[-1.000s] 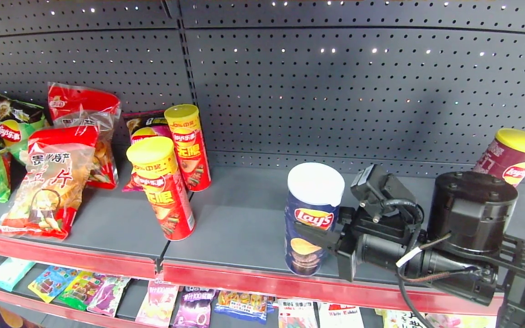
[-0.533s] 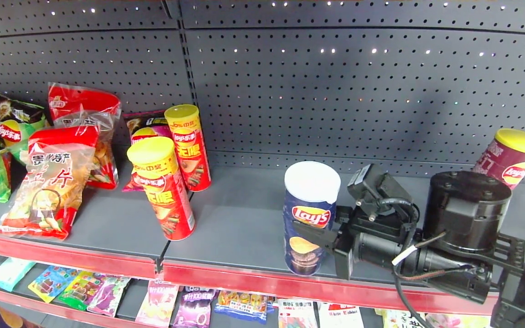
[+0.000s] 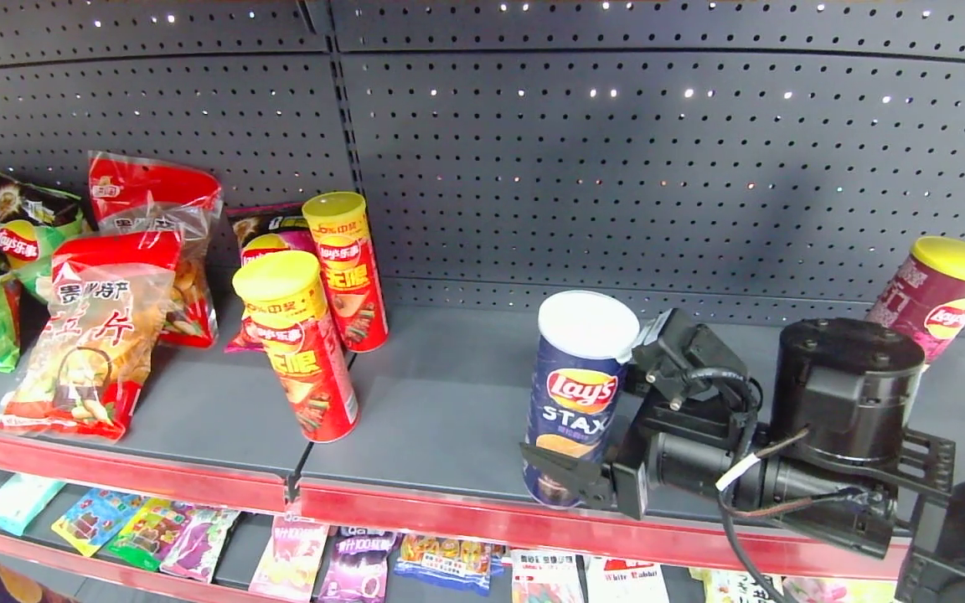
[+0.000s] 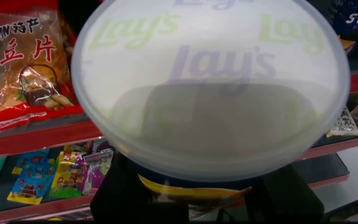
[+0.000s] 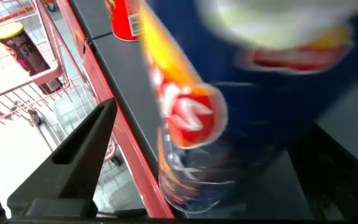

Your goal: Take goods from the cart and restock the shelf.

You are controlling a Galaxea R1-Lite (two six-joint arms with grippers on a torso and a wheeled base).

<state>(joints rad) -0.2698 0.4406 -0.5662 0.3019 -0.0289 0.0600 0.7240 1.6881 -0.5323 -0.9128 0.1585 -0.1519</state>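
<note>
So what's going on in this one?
The right gripper sits low beside a blue chips can that stands upright near the front edge of the shelf. The right wrist view shows a gap between finger and can, so the can looks released. The left gripper holds a second can, white-lidded, in front of the shelves.

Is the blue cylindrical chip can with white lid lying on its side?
No, the can stands upright on the grey shelf.
</note>
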